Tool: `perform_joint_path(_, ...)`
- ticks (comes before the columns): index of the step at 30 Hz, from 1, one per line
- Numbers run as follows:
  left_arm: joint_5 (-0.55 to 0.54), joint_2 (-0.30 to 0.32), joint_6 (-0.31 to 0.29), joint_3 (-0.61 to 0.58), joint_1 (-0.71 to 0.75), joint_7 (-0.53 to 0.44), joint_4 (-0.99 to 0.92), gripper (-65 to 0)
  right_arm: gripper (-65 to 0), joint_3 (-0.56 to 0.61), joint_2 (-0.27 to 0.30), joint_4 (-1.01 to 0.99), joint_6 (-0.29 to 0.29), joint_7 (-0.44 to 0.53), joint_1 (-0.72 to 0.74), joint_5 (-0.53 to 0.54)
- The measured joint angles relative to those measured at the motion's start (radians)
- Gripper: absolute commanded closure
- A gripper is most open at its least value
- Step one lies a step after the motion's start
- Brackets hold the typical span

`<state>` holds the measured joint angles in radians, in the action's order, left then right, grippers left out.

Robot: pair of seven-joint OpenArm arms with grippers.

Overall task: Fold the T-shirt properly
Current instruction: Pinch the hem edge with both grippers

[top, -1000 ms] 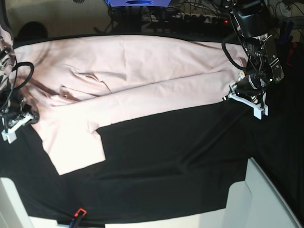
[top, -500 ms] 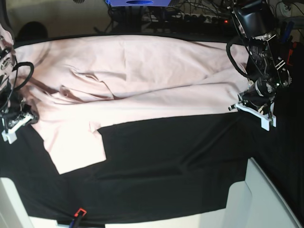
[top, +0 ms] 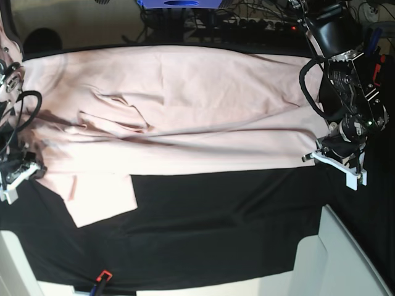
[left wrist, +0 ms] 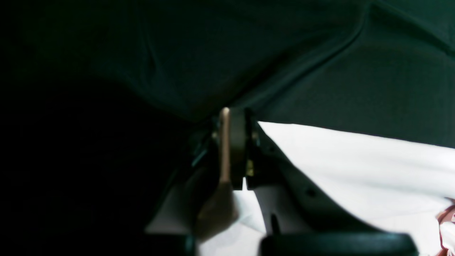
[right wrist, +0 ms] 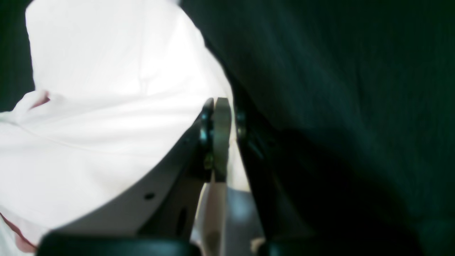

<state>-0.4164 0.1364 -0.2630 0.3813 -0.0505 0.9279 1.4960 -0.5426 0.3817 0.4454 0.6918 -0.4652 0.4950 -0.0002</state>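
Note:
The pale pink T-shirt (top: 179, 105) lies spread across the back half of the black table cloth (top: 234, 216), plain side up, with one sleeve (top: 102, 200) reaching toward the front at the left. My left gripper (top: 336, 163) is shut on the shirt's right front corner; in the left wrist view a strip of pink fabric (left wrist: 224, 142) shows pinched between the jaws. My right gripper (top: 15, 176) is shut on the shirt's left edge, and the right wrist view shows its jaws closed on the shirt's edge.
White panels stand at the front right (top: 333, 259) and the front left (top: 12, 265). A small red and blue item (top: 102, 279) lies at the front edge. Cables and a power strip (top: 247, 21) run behind the table.
Both grippers have moved toward the front of the table, dragging the shirt's front edge with them; that edge now runs straighter. The left gripper moved farther.

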Motion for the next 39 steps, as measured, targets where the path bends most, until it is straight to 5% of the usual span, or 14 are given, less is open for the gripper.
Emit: perform_joint_path(39, 0.008, 0.023, 0.0, -0.093, -0.137, 0.004, -0.013, 0.0, 0.0, -0.003, 0.017, 0.059, 0.008, 0.066, 0.059, 0.0)
